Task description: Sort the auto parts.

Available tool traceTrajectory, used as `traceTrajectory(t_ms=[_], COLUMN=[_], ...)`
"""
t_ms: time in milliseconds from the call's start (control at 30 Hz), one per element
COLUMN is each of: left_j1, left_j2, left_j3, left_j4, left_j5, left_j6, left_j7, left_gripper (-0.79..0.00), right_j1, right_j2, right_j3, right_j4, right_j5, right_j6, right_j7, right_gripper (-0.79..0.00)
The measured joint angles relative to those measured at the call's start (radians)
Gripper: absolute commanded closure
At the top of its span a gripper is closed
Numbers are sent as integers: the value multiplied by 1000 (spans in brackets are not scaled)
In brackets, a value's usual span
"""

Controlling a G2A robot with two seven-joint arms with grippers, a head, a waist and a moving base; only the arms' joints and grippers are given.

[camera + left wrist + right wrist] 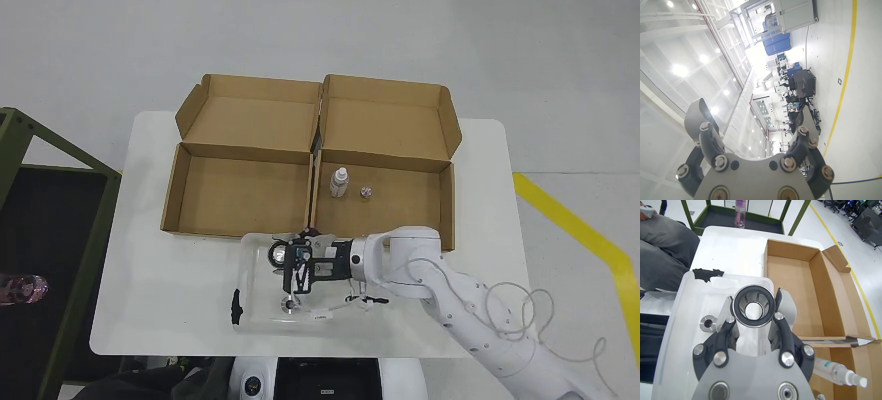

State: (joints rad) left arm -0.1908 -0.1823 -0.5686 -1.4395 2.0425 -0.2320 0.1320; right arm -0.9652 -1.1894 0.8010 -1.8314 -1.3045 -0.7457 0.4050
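On the table (180, 300) two boxes sit side by side at the back, touching. The left box (235, 195) is on the left and the right box (400, 205) is on the right. In the right box a spray bottle (340, 182) stands near the left wall, with a small round part (366, 191) just beside it. A tray (246, 275) sits in front of the boxes, near the front edge. The right gripper (754, 298) holds a metal tube (736, 309) over the tray. A small metal piece (707, 324) lies in the tray beside it. A cart (60, 200) stands left of the table.
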Motion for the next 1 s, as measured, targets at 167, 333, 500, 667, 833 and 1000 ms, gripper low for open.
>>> traceTrajectory(t_ms=[167, 333, 500, 667, 833, 1000], left_j1=[0, 0, 0, 0, 0, 0], left_j2=[0, 0, 0, 0, 0, 0], left_j3=[0, 0, 0, 0, 0, 0], left_j4=[0, 0, 0, 0, 0, 0], left_j5=[0, 0, 0, 0, 0, 0], left_j6=[0, 0, 0, 0, 0, 0], left_j7=[0, 0, 0, 0, 0, 0], left_gripper=[-785, -785, -785, -785, -785, -785], right_j1=[26, 62, 102, 154, 215, 278], right_j2=[-4, -13, -26, -42, -63, -90], right_j3=[8, 6, -1, -12, -35, -68], right_j4=[-13, 4, 57, 131, 200, 298], right_j5=[-10, -10, 1, 22, 26, 46], right_j6=[12, 32, 57, 74, 93, 122], right_j7=[8, 5, -12, -40, -57, -71], right_gripper=[0, 0, 0, 0, 0, 0])
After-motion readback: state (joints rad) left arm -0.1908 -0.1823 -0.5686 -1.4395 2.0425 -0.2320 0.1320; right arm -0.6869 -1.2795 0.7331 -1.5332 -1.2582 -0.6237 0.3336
